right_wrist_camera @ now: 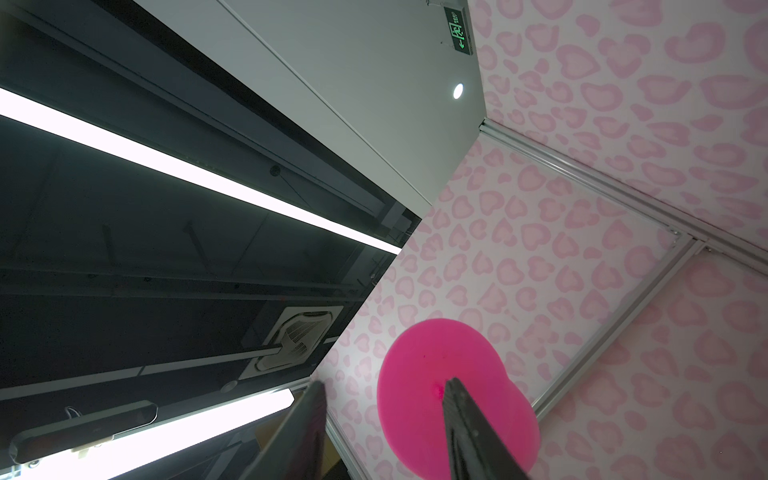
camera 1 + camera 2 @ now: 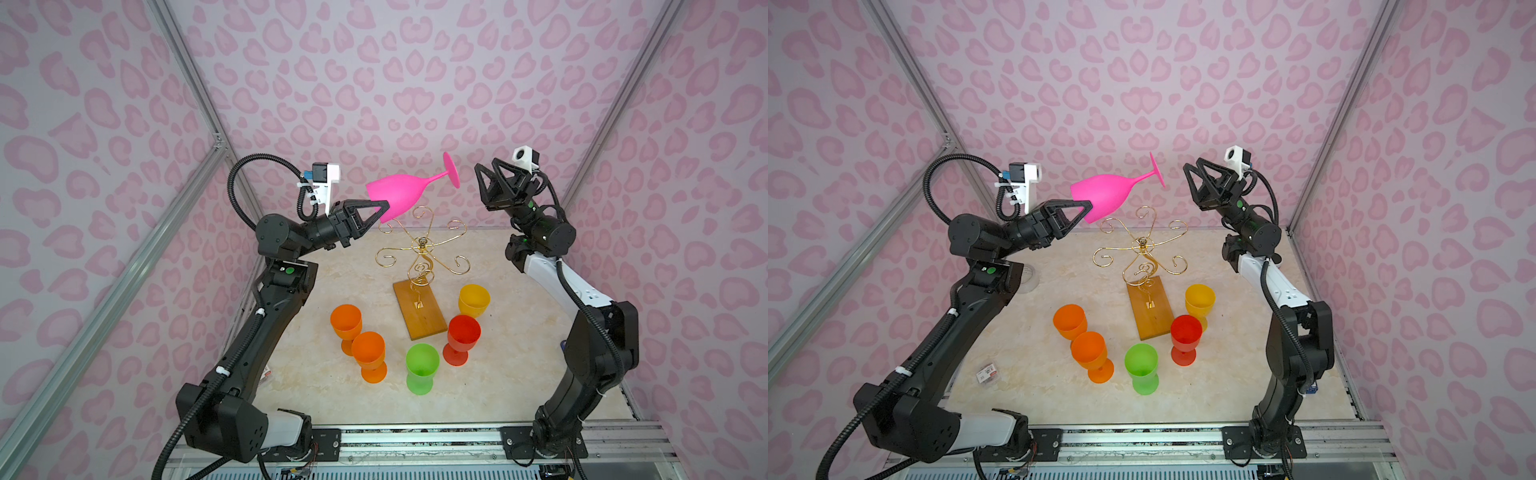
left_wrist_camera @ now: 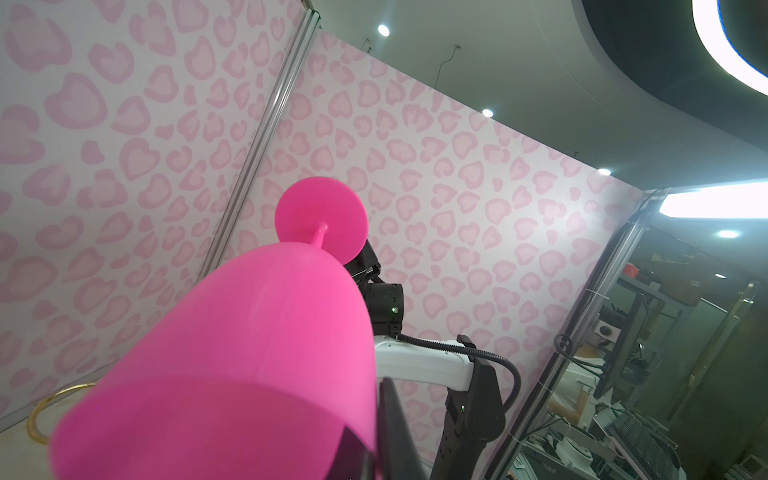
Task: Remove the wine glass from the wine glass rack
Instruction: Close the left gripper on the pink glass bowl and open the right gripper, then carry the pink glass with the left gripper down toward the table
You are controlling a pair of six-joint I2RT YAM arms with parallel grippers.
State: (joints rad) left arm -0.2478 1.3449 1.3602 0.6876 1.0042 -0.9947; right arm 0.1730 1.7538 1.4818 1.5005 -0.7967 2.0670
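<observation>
A pink wine glass (image 2: 399, 191) (image 2: 1108, 193) hangs nearly level in the air above the gold wire wine glass rack (image 2: 422, 242) (image 2: 1143, 243), clear of its scroll arms. My left gripper (image 2: 384, 208) (image 2: 1088, 208) (image 3: 374, 440) is shut on the rim of the bowl (image 3: 249, 353), one finger inside and one outside. The glass's foot (image 1: 415, 374) points toward my right gripper (image 2: 486, 164) (image 2: 1192, 163) (image 1: 385, 382). That gripper is open, a short gap away from the foot, and holds nothing. The rack stands on a wooden base (image 2: 419, 309).
Upright plastic goblets stand around the base: two orange (image 2: 345, 322) (image 2: 368, 349), a green one (image 2: 422, 363), a red one (image 2: 463, 332) and a yellow one (image 2: 473, 299). A small packet (image 2: 987, 372) lies by the left arm. Pink patterned walls close in on three sides.
</observation>
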